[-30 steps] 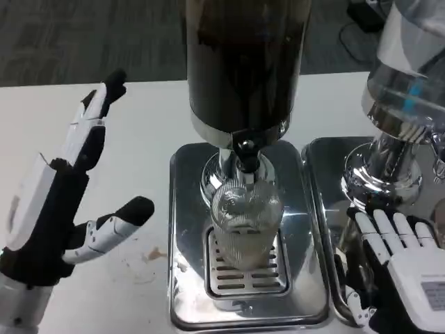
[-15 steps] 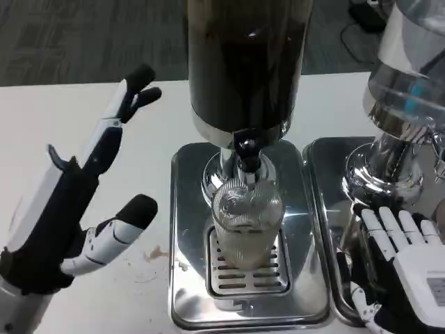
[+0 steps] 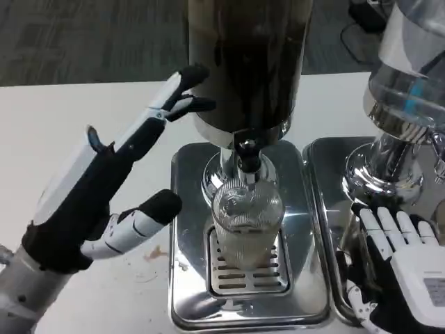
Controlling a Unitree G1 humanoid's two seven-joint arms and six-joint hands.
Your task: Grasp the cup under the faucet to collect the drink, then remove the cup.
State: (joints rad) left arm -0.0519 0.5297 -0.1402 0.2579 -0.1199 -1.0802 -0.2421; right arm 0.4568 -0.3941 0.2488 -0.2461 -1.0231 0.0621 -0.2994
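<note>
Left robot hand (image 3: 104, 202) swinging in toward the cup (image 3: 245, 223) under the faucet (image 3: 246, 154), fingers spread wide, nothing held yet; about to reach the faucet's tap.

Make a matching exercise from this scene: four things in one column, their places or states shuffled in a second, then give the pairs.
Things
1. left hand
2. right hand
3. cup
4. drink stain

Places or states
A. standing on the slotted drip grate under the faucet
B. on the white table, left of the steel tray
C. open, fingers spread, reaching toward the dispenser
D. resting flat on the neighbouring tray at the right

Pairs: 1-C, 2-D, 3-A, 4-B
</note>
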